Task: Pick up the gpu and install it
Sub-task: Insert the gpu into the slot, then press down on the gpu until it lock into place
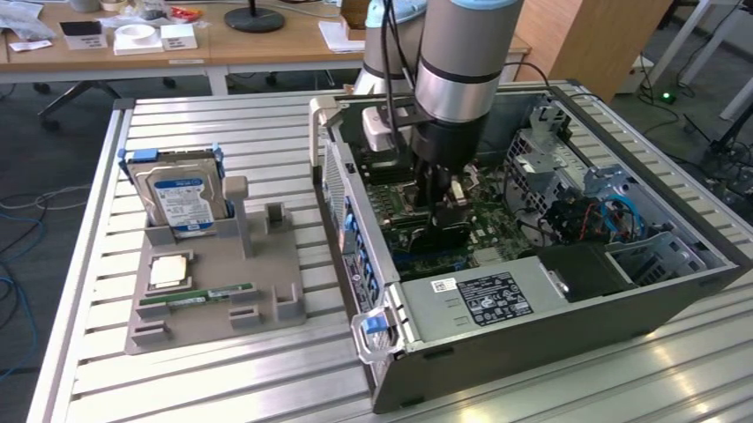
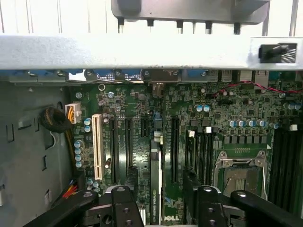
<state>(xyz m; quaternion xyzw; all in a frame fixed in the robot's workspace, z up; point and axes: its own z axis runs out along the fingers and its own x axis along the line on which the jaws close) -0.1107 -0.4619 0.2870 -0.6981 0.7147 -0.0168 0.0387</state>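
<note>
The gpu stands on edge in a slot of the green motherboard, seen as a thin dark card with a small printed label along its upper edge. My gripper is directly over it with one black finger on each side. Both fingers stand apart from the card, with a gap on either side, so the gripper is open and holds nothing. In the exterior view the gripper reaches down into the middle of the open computer case, low over the board.
A grey parts holder on the exterior view's left carries a blue-labelled hard drive, a processor chip and a green RAM stick. The power supply and drive cage crowd the case. Slatted metal table lies all around.
</note>
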